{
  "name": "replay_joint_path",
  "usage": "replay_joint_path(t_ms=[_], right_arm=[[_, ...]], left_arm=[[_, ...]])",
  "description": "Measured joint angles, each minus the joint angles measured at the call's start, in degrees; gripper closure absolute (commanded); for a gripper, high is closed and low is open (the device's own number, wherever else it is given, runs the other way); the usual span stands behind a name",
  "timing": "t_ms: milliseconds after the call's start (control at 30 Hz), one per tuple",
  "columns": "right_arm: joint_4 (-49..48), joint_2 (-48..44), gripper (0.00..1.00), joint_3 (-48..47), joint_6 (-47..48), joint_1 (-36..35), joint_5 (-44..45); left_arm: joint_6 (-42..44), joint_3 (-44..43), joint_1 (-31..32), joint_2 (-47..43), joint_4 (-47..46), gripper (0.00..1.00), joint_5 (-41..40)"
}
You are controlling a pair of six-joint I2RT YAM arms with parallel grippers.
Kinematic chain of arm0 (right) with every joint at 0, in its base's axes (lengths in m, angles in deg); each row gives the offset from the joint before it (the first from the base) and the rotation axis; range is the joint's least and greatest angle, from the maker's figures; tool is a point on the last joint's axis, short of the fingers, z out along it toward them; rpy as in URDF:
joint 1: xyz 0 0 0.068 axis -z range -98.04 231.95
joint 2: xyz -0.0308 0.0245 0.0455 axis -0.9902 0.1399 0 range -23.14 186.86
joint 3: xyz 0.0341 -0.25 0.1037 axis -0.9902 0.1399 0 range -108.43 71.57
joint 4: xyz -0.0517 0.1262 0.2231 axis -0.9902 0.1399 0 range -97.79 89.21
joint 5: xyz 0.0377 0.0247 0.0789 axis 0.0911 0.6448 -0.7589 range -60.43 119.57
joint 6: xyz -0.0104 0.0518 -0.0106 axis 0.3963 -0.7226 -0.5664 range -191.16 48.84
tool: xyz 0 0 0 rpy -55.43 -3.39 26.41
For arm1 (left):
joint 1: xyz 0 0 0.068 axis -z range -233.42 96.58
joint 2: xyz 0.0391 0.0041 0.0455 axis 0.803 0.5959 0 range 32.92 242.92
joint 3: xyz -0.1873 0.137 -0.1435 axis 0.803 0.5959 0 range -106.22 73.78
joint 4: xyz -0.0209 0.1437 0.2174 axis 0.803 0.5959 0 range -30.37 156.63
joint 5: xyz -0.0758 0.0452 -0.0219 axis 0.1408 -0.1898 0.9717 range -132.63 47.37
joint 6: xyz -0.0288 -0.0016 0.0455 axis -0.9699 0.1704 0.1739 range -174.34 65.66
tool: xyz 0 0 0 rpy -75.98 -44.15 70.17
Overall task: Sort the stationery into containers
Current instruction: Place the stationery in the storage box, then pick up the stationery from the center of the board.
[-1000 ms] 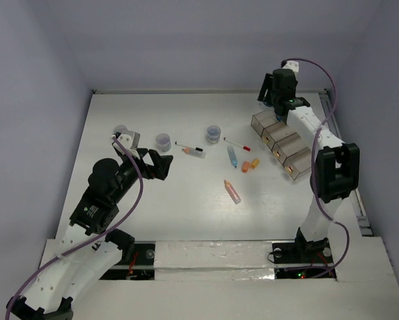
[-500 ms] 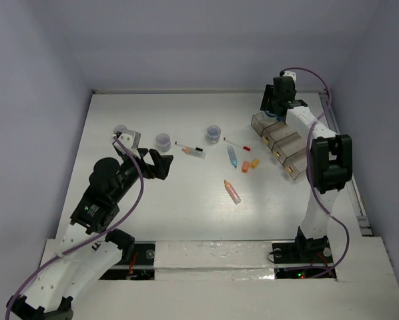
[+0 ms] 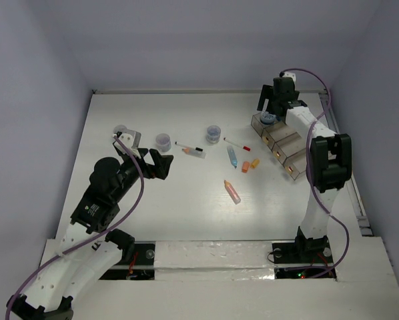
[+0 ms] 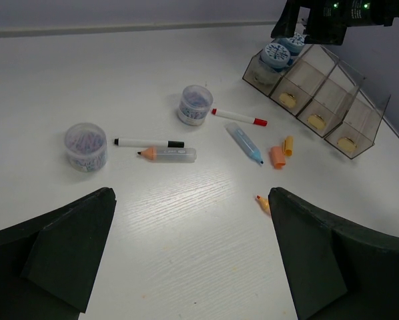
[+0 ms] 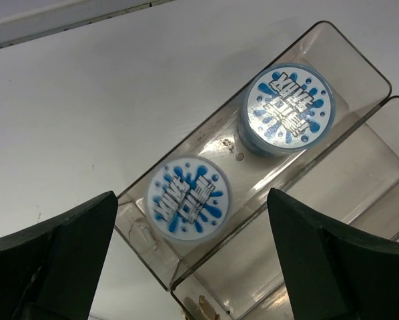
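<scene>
We have lowered and spread our right end effector (image 5: 193,257) at the organiser tray (image 5: 359,65), leaving a second jar (image 5: 188,197) beside the first jar (image 5: 287,109); loose jars (image 4: 195,105) and pens (image 4: 148,143) remain.

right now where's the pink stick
In the top view the pink stick lies right of centre, apart from the rest, just below the orange stick and blue stick in the picture.

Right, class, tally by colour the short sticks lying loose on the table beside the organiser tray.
Blue stick: 1
Orange sticks: 2
Pink stick: 1
Total: 4
</scene>
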Motion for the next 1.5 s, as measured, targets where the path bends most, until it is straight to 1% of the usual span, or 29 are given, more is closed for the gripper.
replay_joint_path(t_ms=[167, 333, 433, 533, 600, 700, 933, 1400, 1500], right_arm=[[0.0, -0.6, 0.00, 0.0, 0.0, 0.0, -1.7], [-1.0, -6.3, 0.00, 3.5, 0.2, -1.4, -5.6], [-1.4, -9.8, 0.00, 4.6, 1.0, -5.5, -7.3], [-2.1, -10.6, 0.00, 4.6, 1.9, -12.2, -9.2], [-1.8, -9.7, 0.00, 4.6, 2.3, -16.2, -10.7], [-0.7, -6.6, 0.00, 4.0, 2.4, -19.6, -12.1], [3.6, 1.7, 0.00, 1.2, 2.4, -19.5, -13.2], [5.7, 9.3, 0.00, -6.7, 2.4, -21.0, -14.6], [6.1, 10.5, 0.03, -7.6, 2.4, -21.1, -14.6]], left_arm=[[0.0, 0.0, 0.0, 0.0, 0.0, 0.01, 0.0], [0.0, 0.0, 0.0, 0.0, 0.0, 0.01, 0.0], [0.0, 0.0, 0.0, 0.0, 0.0, 0.01, 0.0], [0.0, 0.0, -0.2, 0.0, 0.0, 0.01, 0.0], [0.0, 0.0, -0.4, 0.1, 0.0, 0.01, 0.0], [0.0, 0.0, -0.4, 0.1, 0.0, 0.01, 0.0], [0.0, 0.0, -0.4, 0.0, 0.0, 0.01, 0.1], [0.0, 0.0, -0.4, -0.1, 0.0, 0.01, 0.3], [0.0, 0.0, -0.4, -0.1, 0.0, 0.01, 0.3]])
